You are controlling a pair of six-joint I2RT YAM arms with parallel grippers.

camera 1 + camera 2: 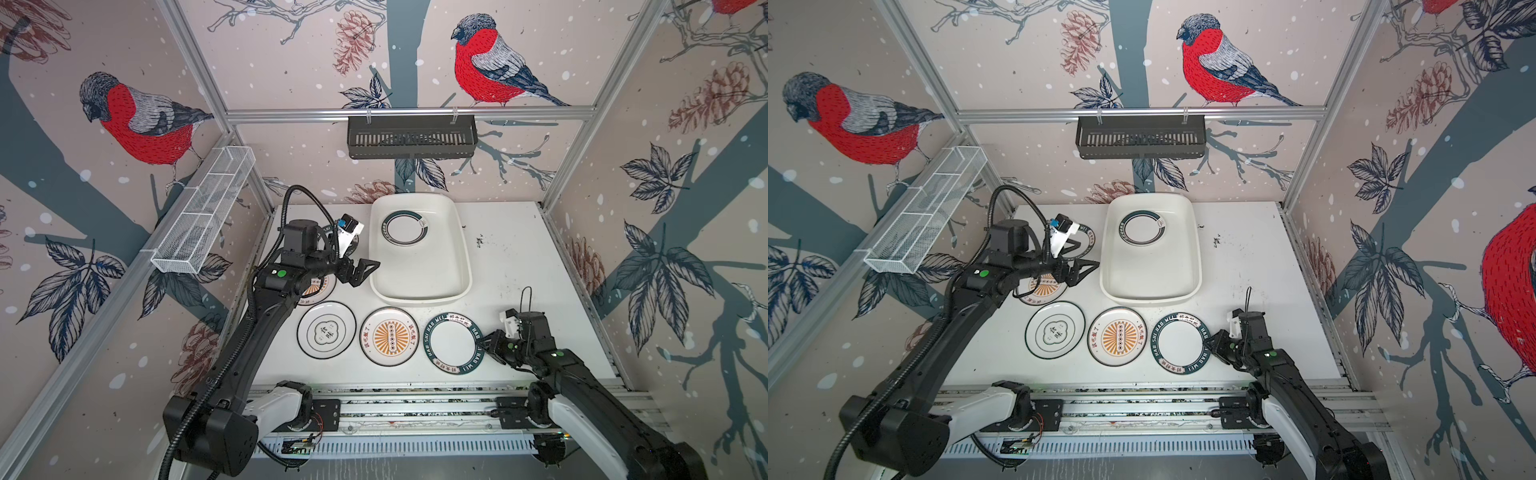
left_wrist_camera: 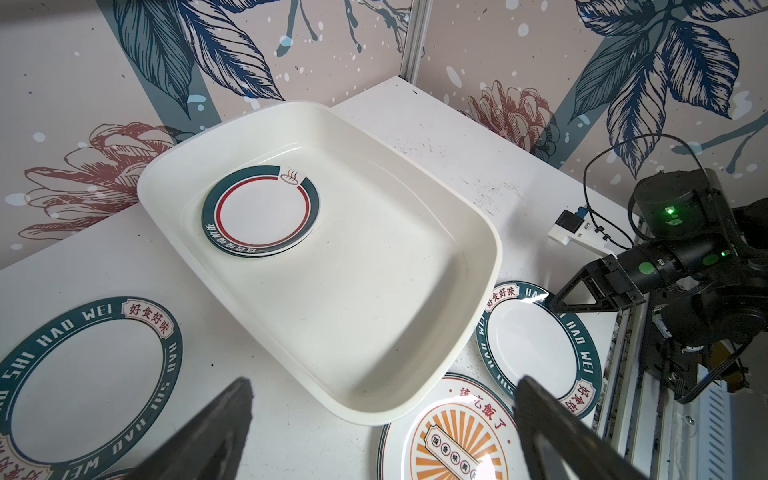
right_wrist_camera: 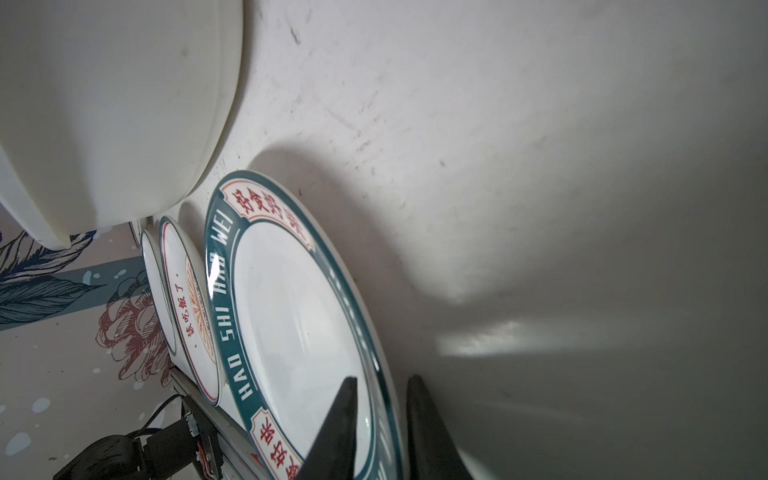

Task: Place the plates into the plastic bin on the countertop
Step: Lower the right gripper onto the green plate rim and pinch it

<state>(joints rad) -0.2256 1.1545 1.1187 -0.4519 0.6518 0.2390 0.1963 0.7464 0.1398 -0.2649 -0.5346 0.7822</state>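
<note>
Right end effector (image 3: 383, 379) closest to the lens: two black fingers (image 3: 432, 428) set astride the near rim of the teal-lettered plate (image 3: 291, 324), one over the plate's face, one outside the rim. Jaws drawn narrow; cannot tell whether the pads actually bite the rim. Plate lies flat on the desk (image 1: 519, 257), stretching away from the fingertips toward the sunburst plate (image 1: 389, 336) and, past that, the cloud-emblem plate (image 1: 326, 329). Plastic bin (image 1: 419, 297) sits well beyond the right end effector, across the desk; one teal-ringed plate (image 1: 404, 227) lies in its far end. Left end effector (image 1: 365, 272) hovers just beside the bin's left wall, jaws spread wide, nothing held. Beneath it, partly hidden: second sunburst plate (image 1: 318, 289). Another lettered plate (image 2: 83, 374) lies off its far side.
</note>
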